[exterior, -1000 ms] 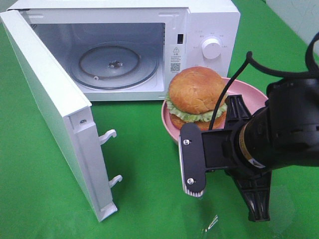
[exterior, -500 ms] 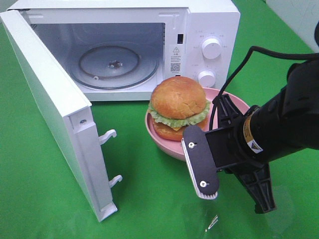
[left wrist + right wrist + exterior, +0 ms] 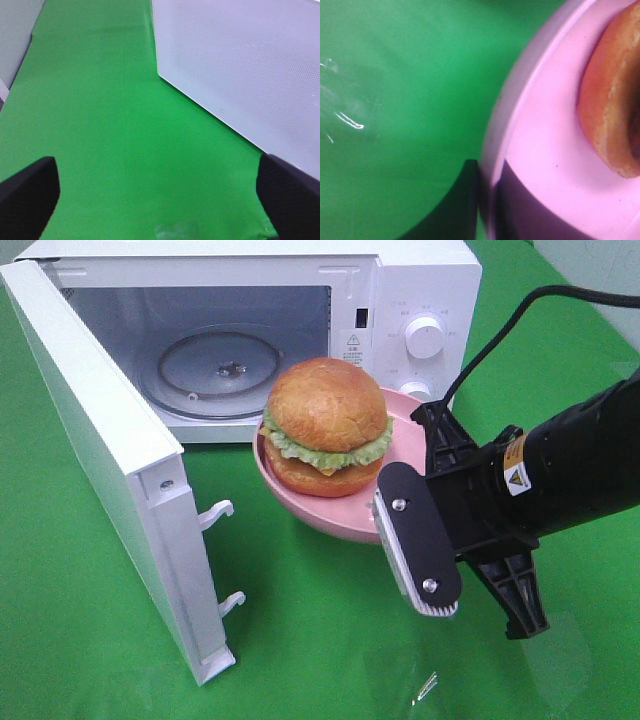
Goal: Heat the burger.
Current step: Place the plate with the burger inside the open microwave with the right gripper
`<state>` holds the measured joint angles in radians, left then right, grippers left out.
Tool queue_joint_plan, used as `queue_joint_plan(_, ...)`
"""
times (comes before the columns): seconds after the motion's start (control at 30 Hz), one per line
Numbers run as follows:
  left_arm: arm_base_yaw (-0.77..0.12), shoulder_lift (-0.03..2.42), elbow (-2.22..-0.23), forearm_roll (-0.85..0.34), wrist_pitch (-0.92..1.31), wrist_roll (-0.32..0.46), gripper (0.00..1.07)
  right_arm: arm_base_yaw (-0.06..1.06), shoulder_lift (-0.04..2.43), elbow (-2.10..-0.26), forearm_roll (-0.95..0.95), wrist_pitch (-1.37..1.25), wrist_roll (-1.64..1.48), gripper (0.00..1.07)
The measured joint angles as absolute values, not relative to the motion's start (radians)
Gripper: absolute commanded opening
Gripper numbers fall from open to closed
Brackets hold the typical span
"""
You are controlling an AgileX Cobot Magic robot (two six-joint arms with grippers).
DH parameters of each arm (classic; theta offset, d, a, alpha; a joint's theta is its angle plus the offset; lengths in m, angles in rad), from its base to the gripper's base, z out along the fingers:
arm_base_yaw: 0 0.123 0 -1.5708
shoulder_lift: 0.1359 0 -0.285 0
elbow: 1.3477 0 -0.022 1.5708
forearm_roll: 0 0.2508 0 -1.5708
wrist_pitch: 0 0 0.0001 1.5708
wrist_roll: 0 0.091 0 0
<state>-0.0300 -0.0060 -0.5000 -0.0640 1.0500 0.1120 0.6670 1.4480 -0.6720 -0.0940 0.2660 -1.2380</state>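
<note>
Burger (image 3: 328, 425) riding pink plate (image 3: 300, 502), roughly 5 o'clock off the microwave (image 3: 420, 280) turntable (image 3: 222, 370). Right tool (image 3: 487, 200) pinching pink plate at its 3 o'clock rim; left tool (image 3: 160, 200) spread, empty. One-sided grip, so might sag, dump the burger, or clip the microwave going in.

Scene is overlooked from high in front, angled down: microwave (image 3: 420, 280) at 11 o'clock, plate (image 3: 320, 522) centre. Microwave door (image 3: 250, 65) is caught close by left wrist; plate and burger (image 3: 612, 115), closer still, by right wrist.
</note>
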Motion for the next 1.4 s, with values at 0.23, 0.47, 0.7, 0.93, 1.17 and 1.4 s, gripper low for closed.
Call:
queue_joint_plan(0.23,-0.030,-0.006,-0.500,-0.064,1.050,0.112,1.00,0.608,1.448,-0.672,0.138,0.270,-1.554,0.00)
queue_joint_plan(0.47,-0.030,-0.006,-0.500,-0.064,1.050,0.112,1.00,0.591,1.448,-0.672,0.264,0.268,-1.753,0.00)
queue_joint_plan(0.7,-0.030,-0.006,-0.500,-0.064,1.050,0.112,1.00,0.591,1.483,-0.687,0.261,0.271,-1.781,0.00)
queue_joint_plan(0.93,-0.030,-0.006,-0.500,-0.064,1.050,0.112,1.00,0.591,1.545,-0.778,0.251,0.295,-1.784,0.00)
queue_joint_plan(1.17,-0.030,-0.006,-0.500,-0.064,1.050,0.112,1.00,0.606,1.595,-0.827,0.147,0.303,-1.775,0.00)
queue_joint_plan(1.4,-0.030,-0.006,-0.500,-0.064,1.050,0.112,1.00,0.617,1.651,-0.885,0.044,0.315,-1.729,0.00)
